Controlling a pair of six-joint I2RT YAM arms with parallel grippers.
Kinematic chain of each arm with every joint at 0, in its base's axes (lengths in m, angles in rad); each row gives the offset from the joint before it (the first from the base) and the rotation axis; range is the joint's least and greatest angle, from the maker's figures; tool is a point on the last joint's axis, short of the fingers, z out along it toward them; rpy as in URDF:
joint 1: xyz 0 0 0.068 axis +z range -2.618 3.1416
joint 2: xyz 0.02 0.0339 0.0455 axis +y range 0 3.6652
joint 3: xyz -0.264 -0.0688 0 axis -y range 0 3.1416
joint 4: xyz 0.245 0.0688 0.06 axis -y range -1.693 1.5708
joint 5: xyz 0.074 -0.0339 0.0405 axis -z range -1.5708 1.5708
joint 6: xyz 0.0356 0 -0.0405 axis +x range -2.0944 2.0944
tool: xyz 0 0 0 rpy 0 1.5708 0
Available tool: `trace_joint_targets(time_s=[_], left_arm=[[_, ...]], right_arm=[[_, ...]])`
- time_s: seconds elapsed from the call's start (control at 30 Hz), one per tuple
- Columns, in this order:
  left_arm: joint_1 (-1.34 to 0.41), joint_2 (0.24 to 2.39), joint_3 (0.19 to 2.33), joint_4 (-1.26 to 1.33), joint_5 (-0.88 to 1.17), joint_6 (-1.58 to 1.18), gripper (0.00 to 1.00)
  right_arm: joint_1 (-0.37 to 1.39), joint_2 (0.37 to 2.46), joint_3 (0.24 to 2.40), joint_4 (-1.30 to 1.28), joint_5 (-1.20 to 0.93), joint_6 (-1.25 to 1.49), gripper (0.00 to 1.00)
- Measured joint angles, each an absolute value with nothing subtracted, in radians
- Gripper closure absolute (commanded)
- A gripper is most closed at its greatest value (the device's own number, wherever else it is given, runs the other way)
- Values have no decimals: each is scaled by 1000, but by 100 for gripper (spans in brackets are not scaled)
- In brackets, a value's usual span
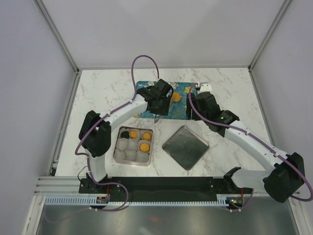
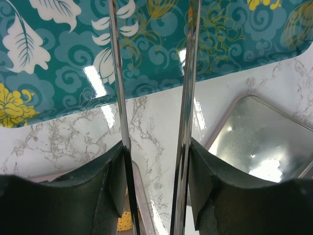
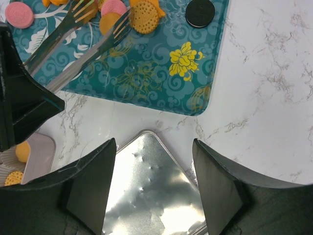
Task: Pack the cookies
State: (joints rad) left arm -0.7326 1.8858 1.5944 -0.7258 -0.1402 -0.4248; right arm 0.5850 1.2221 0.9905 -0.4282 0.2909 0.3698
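Note:
Cookies lie on the teal flowered tray [image 1: 146, 88]: several orange ones [image 3: 143, 17], a black one [image 3: 200, 13] and two pink ones [image 3: 19, 13]. My left gripper [image 1: 160, 98] [image 2: 156, 144] is shut on metal tongs [image 2: 120, 98], whose forked tips [image 3: 98, 22] reach over the tray on either side of an orange and pink cookie [image 3: 111, 14]. The tong blades stand apart. A box [image 1: 117, 147] of white paper cups holds orange cookies [image 1: 144, 146] and a black one [image 1: 125, 133]. My right gripper [image 1: 195, 104] [image 3: 154, 147] is open and holds nothing, over the lid's far corner.
A square metal lid [image 1: 185, 147] [image 3: 151, 191] lies on the marble table right of the box, its near corner close to the table's front edge. The tray's rounded corner [image 3: 200, 105] sits just beyond the lid. Grey walls close off the back and sides.

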Motion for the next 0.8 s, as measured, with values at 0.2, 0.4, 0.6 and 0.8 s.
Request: trace_joint_targets(time_s=[0.2, 0.4, 0.6, 0.8], left_arm=[[-733, 1907, 1594, -725, -140, -424, 45], [-733, 1907, 1594, -723, -141, -417, 46], [-733, 1911, 1594, -723, -141, -410, 48], [-733, 1927, 1590, -723, -149, -406, 49]], right_arm=[[585, 1222, 991, -428, 291, 370, 28], [585, 1222, 991, -428, 291, 370, 28], [585, 1222, 991, -427, 291, 369, 28], [585, 1222, 991, -427, 291, 369, 28]])
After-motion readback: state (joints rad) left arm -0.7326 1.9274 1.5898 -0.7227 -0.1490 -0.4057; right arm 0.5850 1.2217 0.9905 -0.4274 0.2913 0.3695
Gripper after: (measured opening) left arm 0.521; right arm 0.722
